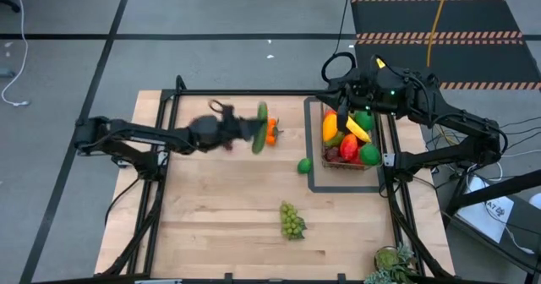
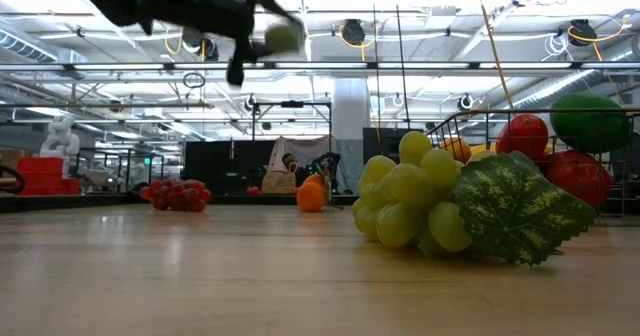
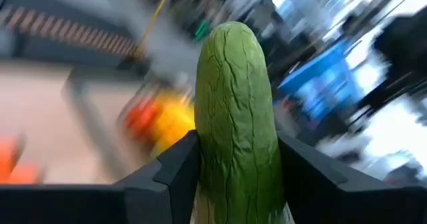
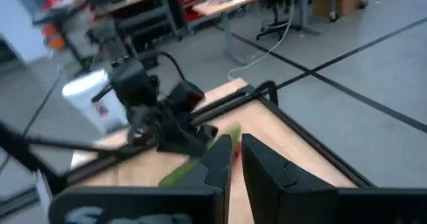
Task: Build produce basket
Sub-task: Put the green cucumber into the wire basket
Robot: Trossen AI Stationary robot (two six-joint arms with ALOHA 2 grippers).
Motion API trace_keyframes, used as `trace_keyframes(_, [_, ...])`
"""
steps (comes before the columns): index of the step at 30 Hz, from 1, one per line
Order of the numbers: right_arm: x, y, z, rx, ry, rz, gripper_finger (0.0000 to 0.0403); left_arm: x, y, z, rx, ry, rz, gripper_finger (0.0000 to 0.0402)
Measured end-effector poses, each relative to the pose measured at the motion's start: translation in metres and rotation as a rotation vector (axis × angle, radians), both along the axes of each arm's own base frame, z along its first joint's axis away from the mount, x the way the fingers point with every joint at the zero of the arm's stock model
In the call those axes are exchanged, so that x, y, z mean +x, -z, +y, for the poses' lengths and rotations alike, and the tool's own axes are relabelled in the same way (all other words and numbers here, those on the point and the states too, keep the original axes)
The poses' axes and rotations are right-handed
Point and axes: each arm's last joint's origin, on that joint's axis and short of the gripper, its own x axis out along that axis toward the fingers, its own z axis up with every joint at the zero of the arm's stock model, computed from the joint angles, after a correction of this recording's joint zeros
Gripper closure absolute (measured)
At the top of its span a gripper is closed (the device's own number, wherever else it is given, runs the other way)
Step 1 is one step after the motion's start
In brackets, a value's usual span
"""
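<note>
My left gripper is raised over the table's middle, shut on a green cucumber; the low view shows it high above the board. An orange lies just beyond it, a lime nearer the basket. The wire basket stands at the far right, filled with a banana, a mango, red apples and green fruit. My right gripper hovers shut over the basket's far left corner, with nothing in it. Green grapes lie near the front. My left gripper pinches the cucumber's middle part between its two fingers, one on each long side. The fingers come level from the table's left and lie across the cucumber. The cucumber is lifted clear of the table, and one end stands out past the fingers.
A flat dark tray frame surrounds the basket. Red grapes lie far back on the table in the low view. A leafy green item sits at the table's front right corner. Bare wood lies between the grapes and the left edge.
</note>
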Motion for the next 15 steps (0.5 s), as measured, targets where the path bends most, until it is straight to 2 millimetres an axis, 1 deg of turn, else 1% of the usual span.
trace_keyframes(2, [0.001,-0.003,-0.001,0.03,0.022,-0.042,0.0376,-0.01,-0.02,0.006,0.056,-0.029,-0.099,0.0219])
trace_keyframes(6, [0.004,-0.012,-0.001,0.086,0.038,-0.164,0.0376,-0.037,-0.057,0.016,0.163,-0.07,-0.243,0.0218])
trace_keyframes(10, [0.005,-0.019,0.002,0.12,0.019,-0.246,0.0376,-0.065,-0.082,0.022,0.247,-0.083,-0.331,0.0218])
trace_keyframes(15, [0.008,-0.021,0.013,0.121,-0.039,-0.267,0.0376,-0.095,-0.106,0.022,0.305,-0.071,-0.439,0.0218])
